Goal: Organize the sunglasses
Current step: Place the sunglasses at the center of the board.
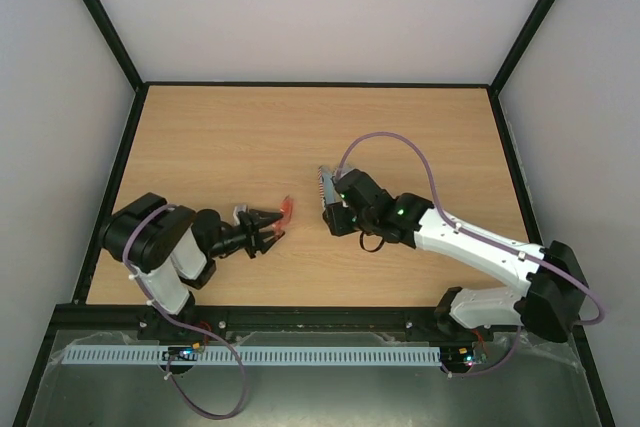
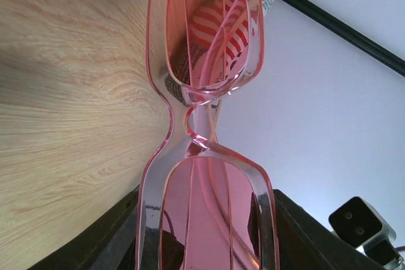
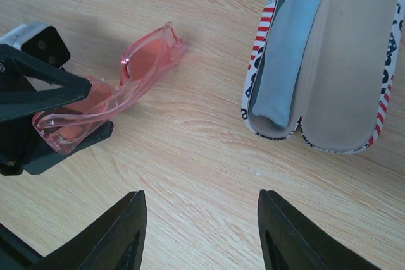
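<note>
The sunglasses [image 3: 147, 61], a translucent pink pair with pink lenses and folded arms, are clamped at one lens by my left gripper [image 3: 68, 116], shut on them just above the table. In the top view the sunglasses [image 1: 287, 211] stick out from the left gripper [image 1: 270, 233] toward the table's middle. The left wrist view has the sunglasses [image 2: 201, 128] filling the frame between the dark fingers [image 2: 111, 238]. My right gripper [image 3: 199, 197] is open with bare wood between its fingers, and it hovers between the sunglasses and the case; in the top view the right gripper [image 1: 334, 215] is right of the sunglasses.
An oblong flag-printed case [image 3: 345, 61] lies open on the table, a light blue cloth [image 3: 285, 45] folded in its left half. From above the case [image 1: 324, 181] shows just behind the right wrist. Black frame rails [image 1: 110, 197] border the wooden table [image 1: 230, 137].
</note>
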Controlling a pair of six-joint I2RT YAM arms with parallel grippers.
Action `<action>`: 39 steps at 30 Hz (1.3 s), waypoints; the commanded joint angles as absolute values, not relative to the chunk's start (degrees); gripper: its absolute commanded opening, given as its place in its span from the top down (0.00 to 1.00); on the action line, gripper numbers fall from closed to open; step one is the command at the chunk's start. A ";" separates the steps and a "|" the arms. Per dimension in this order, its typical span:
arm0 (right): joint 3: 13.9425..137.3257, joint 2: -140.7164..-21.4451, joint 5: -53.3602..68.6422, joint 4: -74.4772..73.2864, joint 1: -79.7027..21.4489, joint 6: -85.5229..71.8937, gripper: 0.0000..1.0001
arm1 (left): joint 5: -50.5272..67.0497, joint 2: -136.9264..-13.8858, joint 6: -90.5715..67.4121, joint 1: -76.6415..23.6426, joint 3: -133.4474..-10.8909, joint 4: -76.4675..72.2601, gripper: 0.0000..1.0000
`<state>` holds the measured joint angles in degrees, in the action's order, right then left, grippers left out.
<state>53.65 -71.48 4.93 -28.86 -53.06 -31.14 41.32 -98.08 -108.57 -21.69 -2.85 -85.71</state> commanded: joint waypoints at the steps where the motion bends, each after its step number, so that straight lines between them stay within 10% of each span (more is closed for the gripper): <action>1: 52.95 -72.83 5.00 -27.77 -52.57 -30.08 0.51 | 39.72 -101.42 -109.85 -22.97 -3.90 -108.72 0.66; 19: 51.74 -73.75 5.87 -27.12 -52.27 -29.62 0.50 | 39.12 -109.13 -106.65 -22.20 -3.44 -108.73 0.30; 39: 53.23 -74.22 5.48 -28.05 -51.96 -29.36 0.50 | 39.72 -109.77 -102.46 -16.56 0.62 -108.72 0.21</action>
<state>51.64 -73.95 6.13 -27.83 -52.18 -29.98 40.66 -105.84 -105.65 -18.55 -1.41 -91.11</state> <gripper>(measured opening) 0.498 0.788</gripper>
